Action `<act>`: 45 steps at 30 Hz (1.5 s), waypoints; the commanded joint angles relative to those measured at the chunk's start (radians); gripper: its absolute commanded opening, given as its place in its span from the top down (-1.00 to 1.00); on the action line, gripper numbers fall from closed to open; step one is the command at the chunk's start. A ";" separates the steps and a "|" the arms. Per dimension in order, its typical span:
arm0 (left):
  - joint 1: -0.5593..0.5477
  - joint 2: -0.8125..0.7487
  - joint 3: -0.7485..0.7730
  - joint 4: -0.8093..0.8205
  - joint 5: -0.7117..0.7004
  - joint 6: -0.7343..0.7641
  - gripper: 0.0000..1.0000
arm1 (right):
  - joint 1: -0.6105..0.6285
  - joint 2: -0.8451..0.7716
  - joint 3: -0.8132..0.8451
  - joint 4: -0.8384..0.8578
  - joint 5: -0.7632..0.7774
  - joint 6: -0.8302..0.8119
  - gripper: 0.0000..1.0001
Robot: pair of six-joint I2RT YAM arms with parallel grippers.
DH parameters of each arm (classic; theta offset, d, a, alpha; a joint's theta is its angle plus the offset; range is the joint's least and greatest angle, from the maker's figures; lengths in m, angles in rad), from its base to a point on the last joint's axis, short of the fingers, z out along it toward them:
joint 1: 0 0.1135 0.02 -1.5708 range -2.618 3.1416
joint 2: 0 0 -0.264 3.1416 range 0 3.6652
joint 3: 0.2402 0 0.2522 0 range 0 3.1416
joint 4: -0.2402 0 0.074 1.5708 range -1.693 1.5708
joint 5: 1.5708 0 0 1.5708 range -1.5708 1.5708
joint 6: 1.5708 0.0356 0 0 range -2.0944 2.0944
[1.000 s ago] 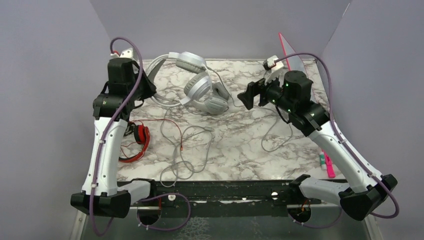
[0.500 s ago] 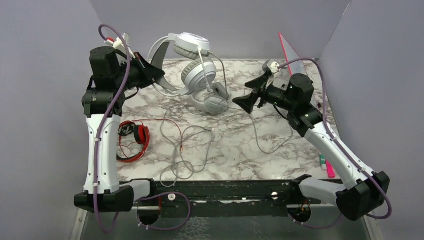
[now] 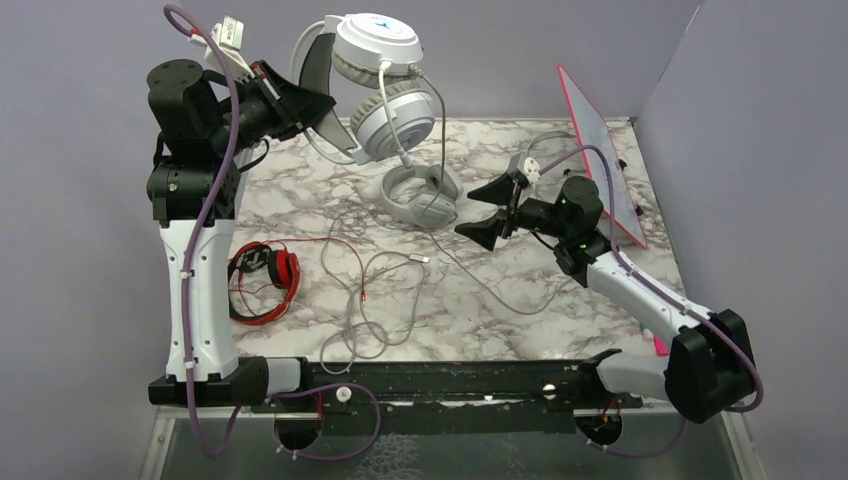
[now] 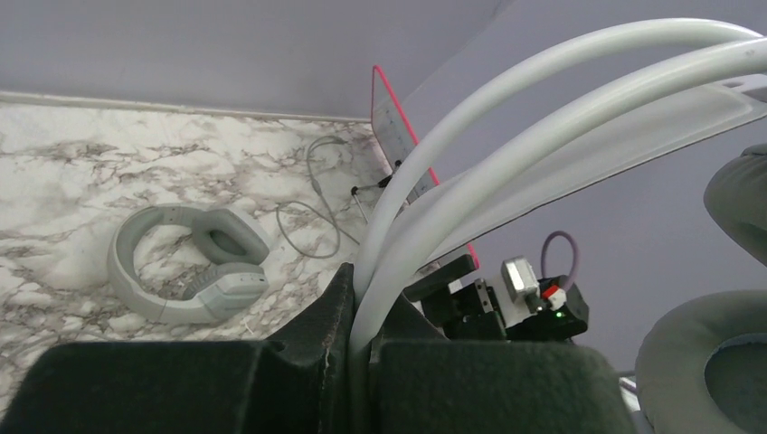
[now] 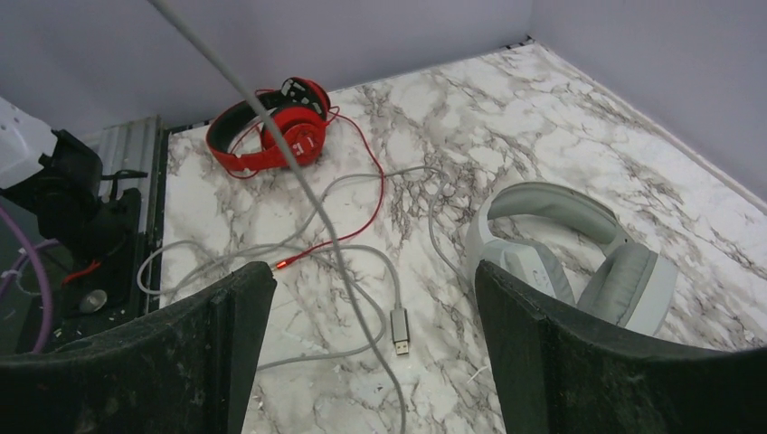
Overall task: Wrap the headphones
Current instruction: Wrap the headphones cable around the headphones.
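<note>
Left gripper pinches white-silver headset by its curved band; right gripper gapes astride thin grey cable

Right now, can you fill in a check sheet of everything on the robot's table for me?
Surface: marble table, no spills seen.
Job's things: white-silver headset held in the air by its headband; light grey headset and red-and-black headset lying on the marble.
Clutter: pink-edged clear panel leaning at the back right.
End effectors: left end effector shut on that headband; right end effector open, thin grey cable passing between its fingers.
Cables: thin grey cable hangs from the held headset; red cable and plug-ended grey cable loose on the table.
Surroundings: plain walls on three sides.
</note>
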 commanded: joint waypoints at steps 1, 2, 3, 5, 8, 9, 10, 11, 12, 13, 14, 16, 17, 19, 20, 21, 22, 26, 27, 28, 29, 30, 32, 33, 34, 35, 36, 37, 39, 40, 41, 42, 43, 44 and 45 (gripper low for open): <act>0.004 -0.015 0.053 0.069 0.054 -0.066 1.00 | 0.005 0.053 -0.065 0.298 -0.064 -0.029 -0.71; 0.004 -0.014 0.052 0.071 0.054 -0.067 1.00 | 0.011 0.071 -0.069 0.339 -0.073 -0.027 -0.69; 0.005 -0.016 0.048 0.074 0.056 -0.069 1.00 | 0.021 0.094 -0.065 0.367 -0.080 -0.029 -0.68; 0.005 -0.019 0.038 0.084 0.057 -0.075 1.00 | 0.061 0.138 -0.048 0.379 -0.079 -0.044 -0.64; 0.004 -0.021 0.035 0.095 0.061 -0.080 1.00 | 0.126 0.182 -0.063 0.454 -0.048 -0.069 -0.62; 0.004 -0.020 0.037 0.096 0.061 -0.081 1.00 | 0.139 0.193 -0.078 0.505 -0.049 -0.042 -0.62; 0.005 -0.018 0.041 0.097 0.062 -0.081 1.00 | 0.141 0.202 -0.091 0.546 -0.053 -0.006 -0.62; 0.004 -0.017 0.045 0.098 0.065 -0.082 1.00 | 0.143 0.210 -0.103 0.584 -0.058 0.024 -0.61; 0.004 -0.014 0.047 0.098 0.068 -0.083 1.00 | 0.146 0.214 -0.114 0.615 -0.062 0.047 -0.60; 0.004 -0.014 0.047 0.098 0.070 -0.084 1.00 | 0.148 0.218 -0.123 0.634 -0.068 0.061 -0.59; 0.004 -0.014 0.048 0.099 0.070 -0.086 1.00 | 0.155 0.219 -0.128 0.636 -0.072 0.064 -0.58; 0.005 -0.016 0.049 0.101 0.072 -0.086 1.00 | 0.168 0.227 -0.135 0.614 -0.070 0.045 -0.55; 0.005 -0.016 0.048 0.102 0.074 -0.086 1.00 | 0.171 0.233 -0.136 0.604 -0.064 0.031 -0.54; 0.004 -0.017 0.048 0.106 0.076 -0.088 1.00 | 0.172 0.249 -0.139 0.602 -0.053 0.016 -0.51; 0.005 -0.017 0.048 0.110 0.078 -0.089 1.00 | 0.171 0.255 -0.140 0.606 -0.047 0.012 -0.51; 0.004 -0.015 0.049 0.112 0.081 -0.091 1.00 | 0.172 0.261 -0.141 0.612 -0.043 0.011 -0.50; 0.004 -0.013 0.050 0.114 0.084 -0.091 1.00 | 0.171 0.270 -0.141 0.615 -0.039 0.009 -0.48; 0.005 -0.010 0.055 0.129 0.098 -0.101 1.00 | 0.171 0.289 -0.160 0.634 -0.018 0.016 -0.40; 0.004 -0.010 0.055 0.137 0.104 -0.106 1.00 | 0.172 0.295 -0.169 0.654 -0.014 0.027 -0.39; 0.004 -0.010 0.056 0.145 0.112 -0.111 1.00 | 0.172 0.307 -0.177 0.683 -0.011 0.040 -0.38; 0.005 -0.009 0.055 0.155 0.120 -0.116 1.00 | 0.171 0.316 -0.184 0.707 -0.008 0.052 -0.34; 0.005 -0.008 0.054 0.163 0.127 -0.125 1.00 | 0.172 0.325 -0.188 0.724 -0.006 0.060 -0.31; 0.005 -0.008 0.043 0.192 0.151 -0.144 1.00 | 0.172 0.348 -0.187 0.762 -0.006 0.085 -0.26; 0.004 -0.010 0.034 0.206 0.161 -0.156 1.00 | 0.172 0.365 -0.183 0.787 -0.014 0.103 -0.26; 0.004 -0.013 0.025 0.218 0.168 -0.165 1.00 | 0.172 0.382 -0.176 0.812 -0.023 0.122 -0.26; 0.004 -0.015 0.021 0.224 0.170 -0.168 1.00 | 0.173 0.395 -0.170 0.828 -0.030 0.135 -0.25; 0.004 -0.017 0.017 0.226 0.172 -0.168 1.00 | 0.172 0.403 -0.168 0.843 -0.033 0.144 -0.23; 0.004 -0.018 0.016 0.228 0.172 -0.167 1.00 | 0.172 0.405 -0.170 0.851 -0.032 0.147 -0.20; 0.005 -0.022 0.010 0.235 0.186 -0.166 1.00 | 0.173 0.394 -0.172 0.852 -0.033 0.148 -0.13; 0.005 -0.024 0.003 0.243 0.194 -0.166 1.00 | 0.172 0.387 -0.173 0.847 -0.035 0.153 -0.08; 0.004 -0.027 -0.008 0.252 0.201 -0.165 1.00 | 0.172 0.374 -0.174 0.847 -0.038 0.163 -0.01; 0.006 -0.030 -0.020 0.261 0.208 -0.163 1.00 | 0.172 0.363 -0.172 0.845 -0.039 0.174 0.13; 0.004 -0.034 -0.033 0.273 0.221 -0.161 1.00 | 0.172 0.347 -0.170 0.831 -0.024 0.182 0.33; 0.004 -0.036 -0.047 0.286 0.239 -0.155 1.00 | 0.172 0.323 -0.168 0.794 0.000 0.182 0.58; 0.005 -0.035 -0.056 0.295 0.259 -0.141 1.00 | 0.169 0.293 -0.167 0.742 0.033 0.170 0.81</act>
